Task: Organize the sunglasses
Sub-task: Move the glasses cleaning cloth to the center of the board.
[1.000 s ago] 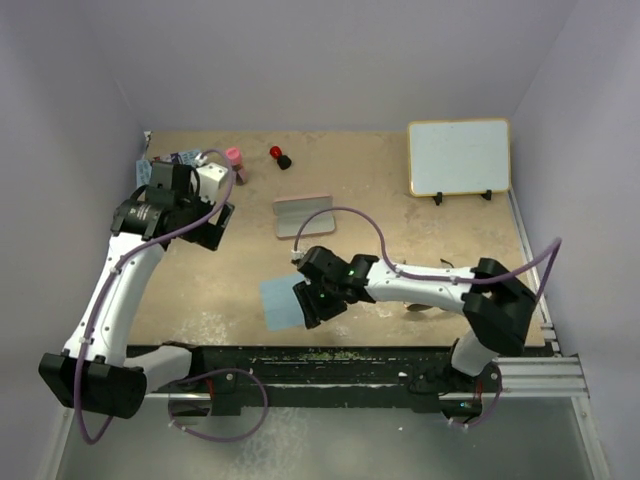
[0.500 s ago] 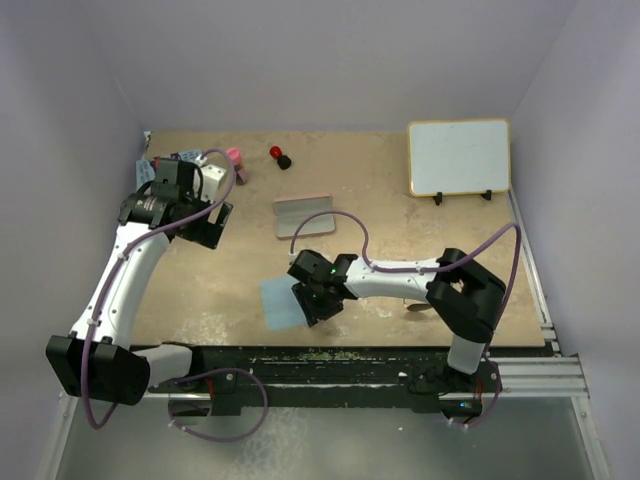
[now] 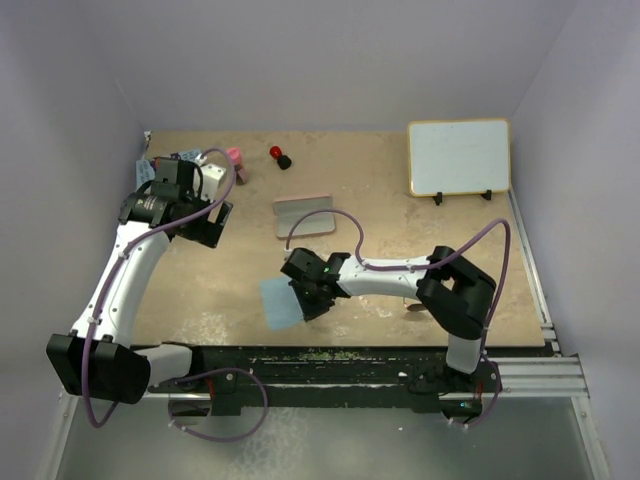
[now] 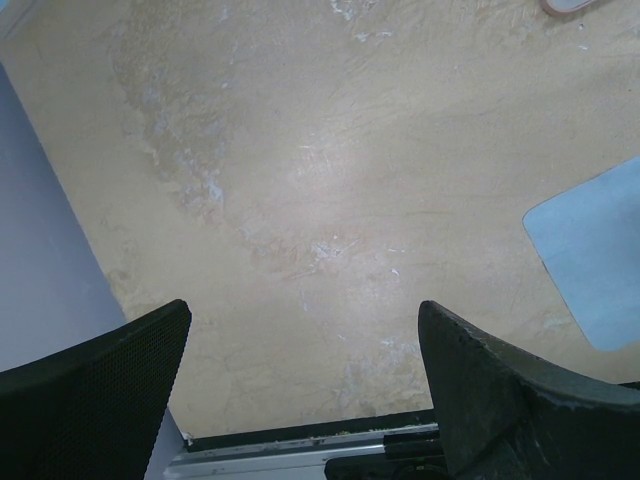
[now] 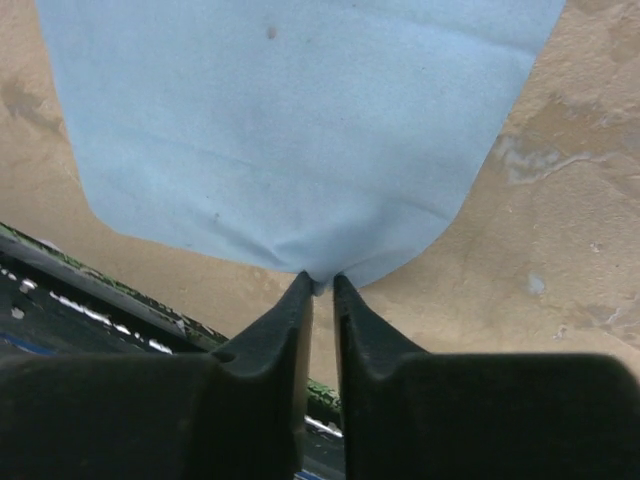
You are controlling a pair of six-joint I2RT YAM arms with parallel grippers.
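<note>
Right wrist: right gripper [image 5: 320, 285] clamped on right edge of blue cloth [image 5: 290, 130]; shifted slightly left since earlier frame. Left gripper [image 4: 305, 320] jaws apart above surface [image 4: 330, 200], unmoved.

The cloth [image 5: 300, 130] between the black right jaws was light blue with a few dark specks. Below the black left jaws, the counter [image 4: 300, 180] was sandy tan, mottled with whitish scuffs.

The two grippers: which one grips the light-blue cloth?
The right gripper: its jaws pinch the edge of the light-blue cloth. The left gripper hangs open over bare table, holding nothing.
</note>
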